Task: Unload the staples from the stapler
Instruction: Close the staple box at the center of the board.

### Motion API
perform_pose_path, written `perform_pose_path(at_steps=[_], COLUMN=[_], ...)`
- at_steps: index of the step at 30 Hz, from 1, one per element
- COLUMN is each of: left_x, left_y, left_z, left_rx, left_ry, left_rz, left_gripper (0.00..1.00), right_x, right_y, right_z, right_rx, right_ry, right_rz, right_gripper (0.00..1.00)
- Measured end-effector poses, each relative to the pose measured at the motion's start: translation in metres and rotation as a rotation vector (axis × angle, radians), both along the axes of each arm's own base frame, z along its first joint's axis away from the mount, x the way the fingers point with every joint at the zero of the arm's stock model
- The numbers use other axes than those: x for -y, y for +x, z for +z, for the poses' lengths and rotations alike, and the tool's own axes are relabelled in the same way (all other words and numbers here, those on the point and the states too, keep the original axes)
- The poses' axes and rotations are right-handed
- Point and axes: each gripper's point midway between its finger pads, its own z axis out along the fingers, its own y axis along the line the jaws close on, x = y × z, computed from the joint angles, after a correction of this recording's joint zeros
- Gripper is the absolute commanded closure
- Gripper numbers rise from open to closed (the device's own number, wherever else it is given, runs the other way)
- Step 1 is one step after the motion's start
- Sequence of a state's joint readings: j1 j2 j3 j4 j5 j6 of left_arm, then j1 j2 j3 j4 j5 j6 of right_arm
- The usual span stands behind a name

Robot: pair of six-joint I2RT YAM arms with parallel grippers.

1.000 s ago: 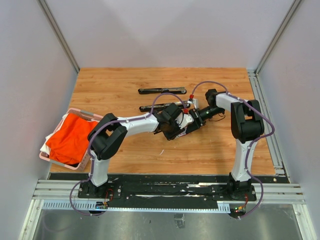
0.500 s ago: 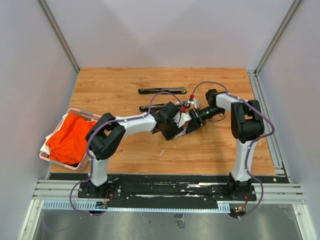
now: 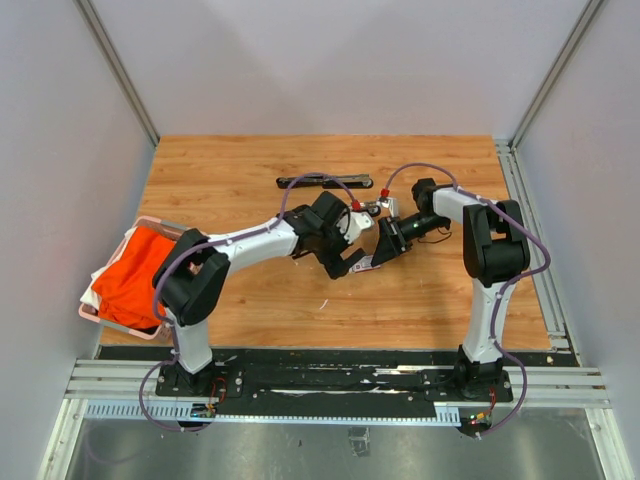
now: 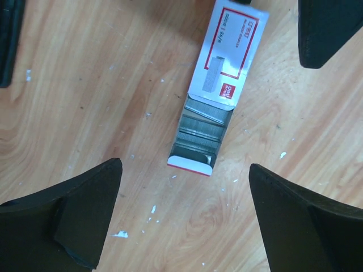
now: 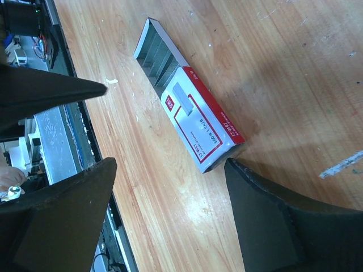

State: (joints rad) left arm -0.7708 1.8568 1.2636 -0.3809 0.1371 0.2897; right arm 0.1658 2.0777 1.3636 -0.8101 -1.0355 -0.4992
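Hovering with fingers spread wide, the left gripper (image 4: 184, 170) hangs over a white-and-red staple box (image 4: 227, 51) whose slid-out tray (image 4: 190, 163) holds silvery staples (image 4: 199, 129). The right gripper (image 5: 170, 164), also open and empty, flanks it. The black stapler (image 3: 323, 181) lies well apart, so unloading looks largely done.

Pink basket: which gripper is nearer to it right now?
Left. The left gripper is right of the pink basket, mid-table; the right gripper is farther right, just past it, across the staple box.
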Motion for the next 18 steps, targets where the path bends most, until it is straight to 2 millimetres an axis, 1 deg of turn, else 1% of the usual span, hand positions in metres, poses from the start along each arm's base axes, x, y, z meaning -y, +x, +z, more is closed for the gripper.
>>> perform_pose_path(at_steps=[3, 6, 9, 12, 15, 18], left_x=[-0.003, -0.012, -0.025, -0.033, -0.028, -0.019], left_y=[0.005, 0.011, 0.007, -0.008, -0.024, -0.033], left_z=[0.019, 0.026, 0.018, 0.005, 0.003, 0.006], left_rx=[-0.038, -0.103, -0.219, -0.349, -0.445, -0.512], left_ry=[-0.091, -0.184, -0.267, -0.326, -0.381, -0.447], left_rz=[0.03, 0.087, 0.165, 0.225, 0.24, 0.242], left_gripper=[0.02, 0.02, 0.02, 0.02, 0.02, 0.02], right_x=[0.002, 0.005, 0.006, 0.006, 0.006, 0.006], right_y=[0.001, 0.002, 0.004, 0.004, 0.005, 0.005], right_z=[0.0, 0.0, 0.0, 0.0, 0.001, 0.001], right_rx=[-0.007, -0.013, -0.016, -0.023, -0.026, -0.032], right_ry=[-0.001, -0.002, -0.003, -0.004, -0.004, -0.003], right_rz=[-0.014, -0.033, -0.045, -0.053, -0.057, -0.064], right_gripper=[0.19, 0.19, 0.19, 0.19, 0.19, 0.19])
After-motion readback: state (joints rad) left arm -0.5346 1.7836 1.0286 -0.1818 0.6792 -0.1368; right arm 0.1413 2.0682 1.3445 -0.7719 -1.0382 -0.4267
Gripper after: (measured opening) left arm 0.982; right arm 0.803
